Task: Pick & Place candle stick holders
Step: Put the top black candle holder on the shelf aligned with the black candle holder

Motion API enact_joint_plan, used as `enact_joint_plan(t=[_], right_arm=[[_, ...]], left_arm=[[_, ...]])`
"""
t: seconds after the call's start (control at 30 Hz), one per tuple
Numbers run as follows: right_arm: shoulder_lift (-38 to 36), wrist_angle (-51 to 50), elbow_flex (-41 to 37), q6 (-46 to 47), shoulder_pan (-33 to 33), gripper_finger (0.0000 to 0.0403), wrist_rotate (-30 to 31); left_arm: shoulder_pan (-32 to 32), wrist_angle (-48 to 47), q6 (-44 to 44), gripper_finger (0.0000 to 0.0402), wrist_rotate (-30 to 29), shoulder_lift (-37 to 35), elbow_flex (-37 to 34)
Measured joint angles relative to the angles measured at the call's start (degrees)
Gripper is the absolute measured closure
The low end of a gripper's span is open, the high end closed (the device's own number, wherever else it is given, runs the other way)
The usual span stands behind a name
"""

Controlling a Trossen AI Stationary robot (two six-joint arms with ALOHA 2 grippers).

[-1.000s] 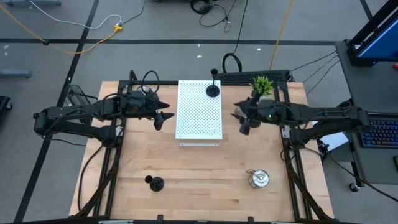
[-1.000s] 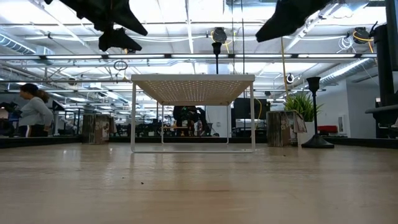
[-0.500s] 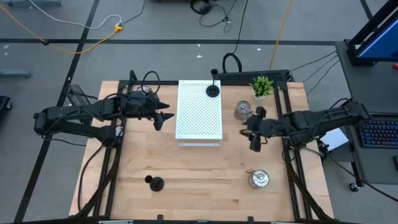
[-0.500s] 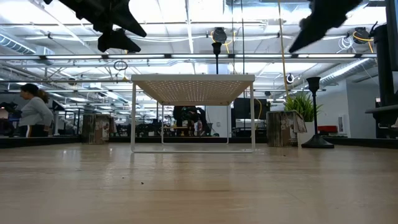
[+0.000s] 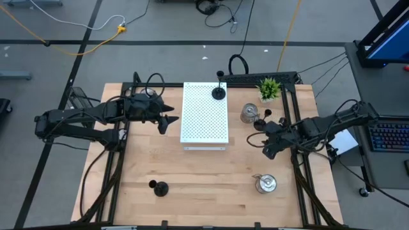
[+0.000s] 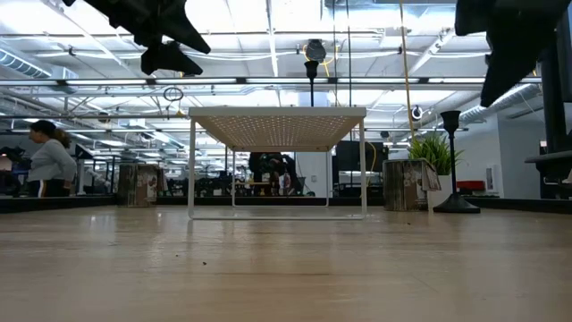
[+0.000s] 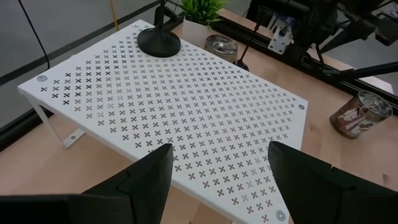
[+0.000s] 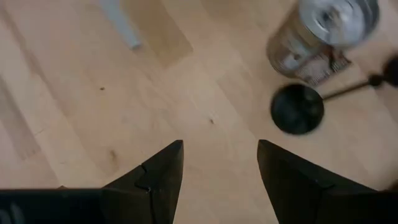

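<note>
Left gripper (image 5: pixel 167 119): at your nine o'clock, fingers apart, empty.
Right gripper (image 5: pixel 267 151): at your three o'clock, fingers apart, empty.

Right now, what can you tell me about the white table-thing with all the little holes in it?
The white rack is a flat rectangular shelf, like painted metal, punched all over with tiny cross-shaped holes. It stands level on thin legs on the wooden table, between the two arms. One black candle stick holder stands on its far end. Nothing else touches it; the left gripper hovers beside it.
</note>
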Motion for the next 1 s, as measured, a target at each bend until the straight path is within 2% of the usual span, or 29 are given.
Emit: enact_joint_plan(t=[0.27, 0.47, 0.8, 1.0], right_arm=[[-0.02, 4.17, -8.96, 9.54, -0.06, 0.0207, 0.62], [-0.27, 9.09, -15.51, 17.13, -0.06, 0.0207, 6.05], [-0.28, 9.22, -19.43, 29.24, -0.11, 0.0207, 13.93], [-0.26, 12.89, -21.73, 32.06, -0.11, 0.0207, 17.35]], left_arm=[[0.0, -0.01, 0.11, 0.0131, 0.0, 0.0, 0.0], [0.0, -0.09, 0.11, 0.0131, 0.02, 0.0, 0.0], [0.0, -0.46, 0.59, 0.013, 0.04, 0.0, 0.0], [-0.02, -0.46, 0.59, 0.0131, 0.04, 0.0, -0.02]])
